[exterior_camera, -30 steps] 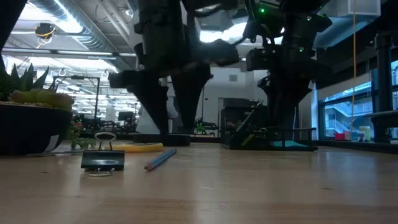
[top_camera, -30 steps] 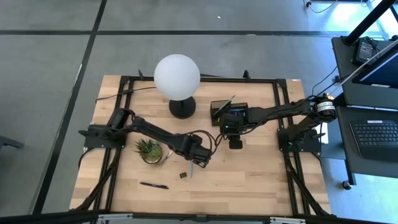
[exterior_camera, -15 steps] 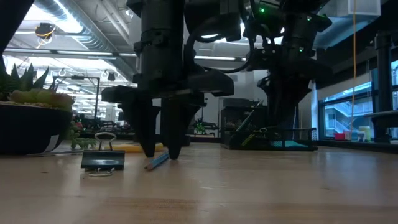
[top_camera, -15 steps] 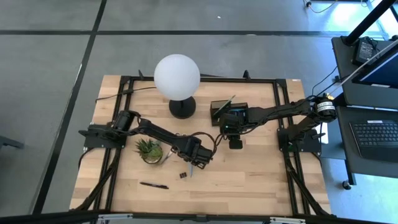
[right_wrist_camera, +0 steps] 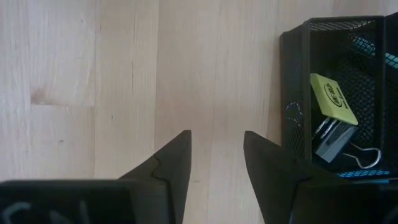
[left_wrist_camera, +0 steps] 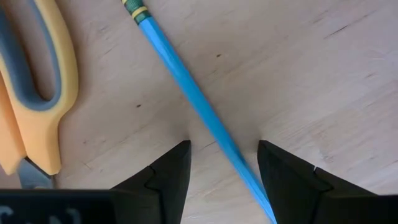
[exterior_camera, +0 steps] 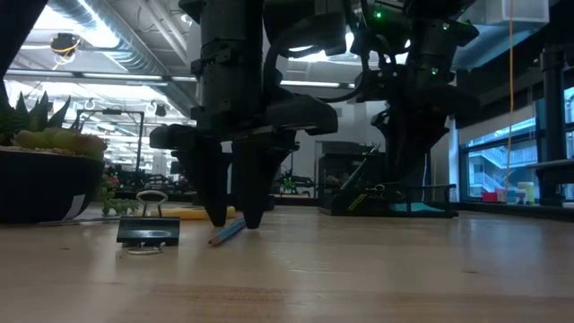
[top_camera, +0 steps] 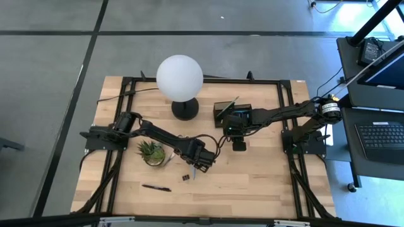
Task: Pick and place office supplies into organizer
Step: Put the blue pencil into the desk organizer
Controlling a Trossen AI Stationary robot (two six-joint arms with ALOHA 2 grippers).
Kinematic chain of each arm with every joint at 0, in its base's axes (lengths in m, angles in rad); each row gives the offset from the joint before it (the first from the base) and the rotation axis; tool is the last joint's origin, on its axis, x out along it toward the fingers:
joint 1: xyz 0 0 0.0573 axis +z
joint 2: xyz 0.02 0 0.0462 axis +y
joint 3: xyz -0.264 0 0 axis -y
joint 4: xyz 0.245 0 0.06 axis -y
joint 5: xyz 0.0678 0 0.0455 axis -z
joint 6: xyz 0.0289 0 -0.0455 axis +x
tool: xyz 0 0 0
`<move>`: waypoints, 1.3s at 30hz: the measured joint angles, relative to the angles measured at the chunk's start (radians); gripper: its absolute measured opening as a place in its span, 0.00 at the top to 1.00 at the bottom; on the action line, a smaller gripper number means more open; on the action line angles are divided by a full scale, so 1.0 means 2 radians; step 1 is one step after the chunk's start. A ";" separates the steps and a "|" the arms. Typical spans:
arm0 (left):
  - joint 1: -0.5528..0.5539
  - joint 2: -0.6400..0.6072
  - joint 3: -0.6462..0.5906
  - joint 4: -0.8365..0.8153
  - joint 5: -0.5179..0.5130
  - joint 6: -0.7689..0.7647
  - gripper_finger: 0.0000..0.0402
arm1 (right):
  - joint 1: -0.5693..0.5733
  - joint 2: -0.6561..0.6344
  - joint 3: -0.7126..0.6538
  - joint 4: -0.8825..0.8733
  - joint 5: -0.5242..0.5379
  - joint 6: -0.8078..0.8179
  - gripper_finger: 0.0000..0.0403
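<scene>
Change: the left gripper [exterior_camera: 231, 220] is now sitting low at the tabletop [top_camera: 252, 183], having dropped from its raised position a second ago; the right arm is showing no shift.
Left gripper: its fingers [left_wrist_camera: 165, 180] are standing apart, straddling the blue pencil [left_wrist_camera: 196, 102] without closing on it.
Pencil: lying flat on the tabletop, running diagonally between the fingers, just beside the scissors [left_wrist_camera: 34, 81].
Right gripper [right_wrist_camera: 214, 158]: hovering open and empty over bare wood, just beside the organizer [right_wrist_camera: 292, 93].
Organizer: sitting near the lamp [top_camera: 180, 75], holding a yellow piece [right_wrist_camera: 334, 99] and a binder clip [right_wrist_camera: 339, 143].
Elsewhere: a second clip [exterior_camera: 149, 231] and a black pen [top_camera: 156, 187] are lying loose; a plant [top_camera: 151, 151] is standing beside the left arm.
</scene>
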 joint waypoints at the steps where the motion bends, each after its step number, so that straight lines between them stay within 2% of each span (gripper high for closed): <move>1: 0.000 0.000 0.000 0.000 0.000 0.000 0.56 | 0.000 0.000 0.000 0.000 0.000 0.000 0.63; 10: 0.000 0.000 0.000 -0.007 0.010 0.000 0.59 | 0.000 0.000 0.000 0.000 0.000 0.000 0.63; 22: 0.000 0.000 0.000 -0.012 0.019 0.008 0.72 | 0.000 0.000 0.000 0.001 0.000 -0.002 0.63; 28: 0.000 0.000 0.000 -0.011 0.020 0.058 0.80 | 0.000 0.000 0.000 0.001 0.000 -0.002 0.63; 39: -0.001 0.000 0.000 -0.008 0.019 0.224 0.92 | 0.000 0.000 0.000 -0.004 -0.006 0.014 0.63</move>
